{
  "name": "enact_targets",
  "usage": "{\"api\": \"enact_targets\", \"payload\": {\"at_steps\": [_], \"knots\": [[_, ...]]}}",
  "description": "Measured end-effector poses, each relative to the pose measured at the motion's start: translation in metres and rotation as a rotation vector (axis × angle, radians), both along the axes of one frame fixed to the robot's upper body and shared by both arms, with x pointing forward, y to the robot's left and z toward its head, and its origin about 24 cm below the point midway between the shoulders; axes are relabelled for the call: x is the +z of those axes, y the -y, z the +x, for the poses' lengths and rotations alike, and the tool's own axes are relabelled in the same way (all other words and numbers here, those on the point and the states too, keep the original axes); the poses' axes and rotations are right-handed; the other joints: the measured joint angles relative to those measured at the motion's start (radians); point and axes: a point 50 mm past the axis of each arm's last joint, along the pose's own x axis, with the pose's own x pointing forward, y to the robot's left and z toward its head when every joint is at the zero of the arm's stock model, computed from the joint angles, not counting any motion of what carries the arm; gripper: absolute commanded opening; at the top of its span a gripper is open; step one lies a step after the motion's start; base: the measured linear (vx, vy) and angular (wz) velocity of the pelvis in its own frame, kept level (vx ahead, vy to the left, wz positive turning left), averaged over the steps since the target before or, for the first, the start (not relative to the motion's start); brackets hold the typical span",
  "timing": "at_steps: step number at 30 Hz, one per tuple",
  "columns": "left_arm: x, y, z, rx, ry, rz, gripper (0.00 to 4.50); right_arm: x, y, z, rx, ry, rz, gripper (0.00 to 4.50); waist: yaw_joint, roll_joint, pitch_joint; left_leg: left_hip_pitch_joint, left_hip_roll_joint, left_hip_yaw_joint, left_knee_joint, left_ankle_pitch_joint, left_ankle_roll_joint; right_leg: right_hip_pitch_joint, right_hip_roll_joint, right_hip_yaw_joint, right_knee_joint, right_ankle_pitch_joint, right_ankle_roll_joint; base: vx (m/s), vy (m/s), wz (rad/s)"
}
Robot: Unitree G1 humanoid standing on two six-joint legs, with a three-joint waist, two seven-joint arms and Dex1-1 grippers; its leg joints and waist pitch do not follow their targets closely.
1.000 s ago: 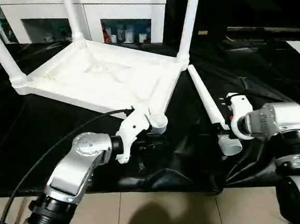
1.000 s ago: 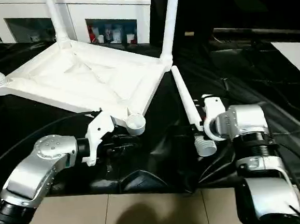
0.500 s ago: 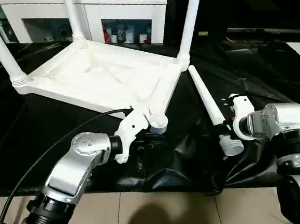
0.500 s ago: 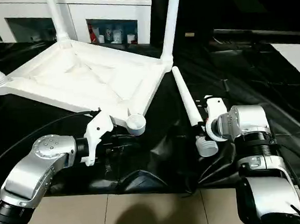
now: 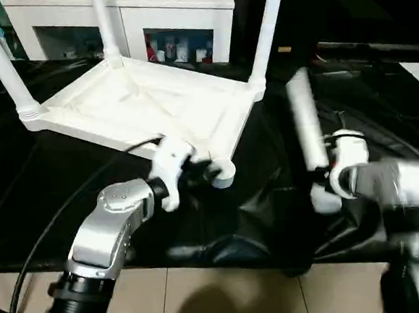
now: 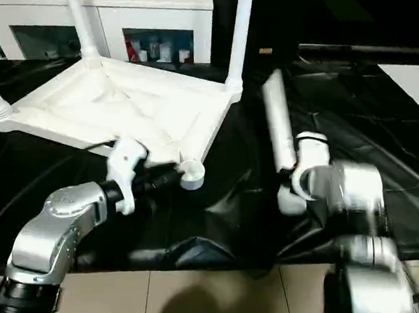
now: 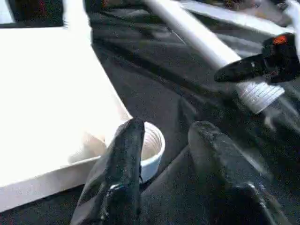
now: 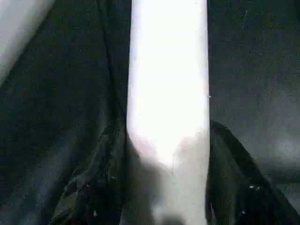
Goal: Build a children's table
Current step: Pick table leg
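The children's table lies upside down: a white ribbed tabletop (image 5: 140, 104) with three white legs (image 5: 265, 29) standing up from its corner sockets. Its near right socket (image 5: 224, 174) is empty. My left gripper (image 5: 202, 170) is at that socket, open, with one finger (image 7: 124, 159) against the socket rim (image 7: 152, 145) and black sheet showing in the gap. My right gripper (image 5: 319, 171) is shut on the fourth leg (image 5: 305, 120), held off the sheet. The leg's threaded thick end (image 5: 325, 198) points toward me. In the right wrist view the leg (image 8: 166, 93) runs between the fingers.
A crumpled black sheet (image 5: 66, 182) covers the work table, whose front edge runs just before my forearms. A white cabinet with glass doors (image 5: 169, 14) stands behind the tabletop. A black cable (image 5: 42, 242) trails from my left arm.
My right gripper has closed on the loose leg and raised it off the sheet. My left gripper has opened and risen to the empty corner socket.
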Motion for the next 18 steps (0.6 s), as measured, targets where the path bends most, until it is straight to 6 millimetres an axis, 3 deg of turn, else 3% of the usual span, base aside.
{"api": "enact_targets", "payload": {"at_steps": [4,6,9,10,14,18], "knots": [[0.015,0.012,0.002,0.049,-0.026,-0.204,2.24,0.038,-0.003,0.003,-0.017,0.298,-0.074,1.88,0.004,0.0,0.0,0.0,0.0,0.0,0.0,0.0,0.0,0.0,0.0,0.0,0.0,0.0,0.0,0.0,0.0,0.0],[0.029,0.016,0.007,0.065,-0.05,-0.31,2.55,0.063,-0.012,0.001,0.009,0.483,-0.142,1.88,0.006,0.001,0.0,0.001,0.0,0.0,0.0,0.0,0.0,0.0,0.0,0.0,0.0,-0.001,0.002,0.0,0.0,0.0],[0.052,0.025,0.012,0.038,-0.06,-0.433,2.69,0.086,-0.035,-0.004,0.114,0.659,-0.213,1.87,0.006,0.001,0.0,0.001,0.0,0.0,0.0,0.0,0.0,0.0,0.0,-0.001,0.0,-0.003,0.006,0.0,0.0,0.0],[0.056,0.028,0.013,0.025,-0.064,-0.458,2.95,0.088,-0.042,-0.006,0.152,0.686,-0.227,1.87,0.007,0.001,0.0,0.001,0.0,0.0,0.0,0.0,0.0,0.0,0.0,0.0,-0.001,-0.004,0.006,0.0,0.0,0.0],[0.075,0.029,0.02,0.013,-0.062,-0.591,3.21,0.081,-0.085,-0.015,0.464,0.763,-0.422,1.87,0.008,0.001,0.0,-0.001,0.0,-0.002,0.0,0.0,0.0,0.0,0.001,-0.001,-0.003,-0.002,0.008,0.0,0.0,0.0],[0.079,0.03,0.023,0.03,-0.065,-0.644,3.52,0.075,-0.109,-0.021,0.594,0.787,-0.473,1.87,0.014,0.001,0.0,-0.003,0.0,-0.002,0.0,0.0,0.001,0.0,0.001,-0.001,-0.004,-0.001,0.004,0.0,0.0,0.0]]}}
